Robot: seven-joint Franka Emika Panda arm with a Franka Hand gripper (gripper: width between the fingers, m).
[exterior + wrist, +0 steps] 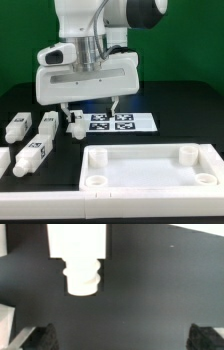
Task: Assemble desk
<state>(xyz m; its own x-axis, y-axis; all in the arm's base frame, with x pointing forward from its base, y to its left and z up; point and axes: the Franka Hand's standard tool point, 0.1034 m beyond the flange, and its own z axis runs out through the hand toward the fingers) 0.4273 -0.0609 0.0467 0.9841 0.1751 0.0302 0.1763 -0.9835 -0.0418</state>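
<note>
- Exterior view: black table (188, 115), white arm hanging over its far middle.
- Gripper (89, 108) is low over the table and points down. Jaws are wide apart, with nothing between them.
- Marker board (118, 122) lies flat under and just right of the gripper. The right finger is above its middle.
- Third leg (75, 125) lies on the table just below the left finger, at the board's left edge. Cannot tell if the finger touches it.
- Second leg (47, 124) is left of that one, and the far-left leg (17, 128) is further left. Both lie on the table with tags showing, apart from each other.
- Near leg (35, 153) lies nearer the camera on the exterior view's left, angled, tag up.
- A white piece (4, 160) sits at the left edge, cut by the frame. Cannot tell what it is.
- Top (140, 152) sits flat at near right with the rim up and four round corner sockets visible. Nothing is in it. It is well apart from the gripper.
- Wrist view: two dark fingers (40, 338) show at the frame edge, spread wide, with bare table between them.
- Pegged leg (78, 249) lies on the table ahead of the fingers, its ribbed peg end toward them. It is not between them and not touching them.
- A pale edge (5, 321) shows beside one finger, too cropped to identify.
</note>
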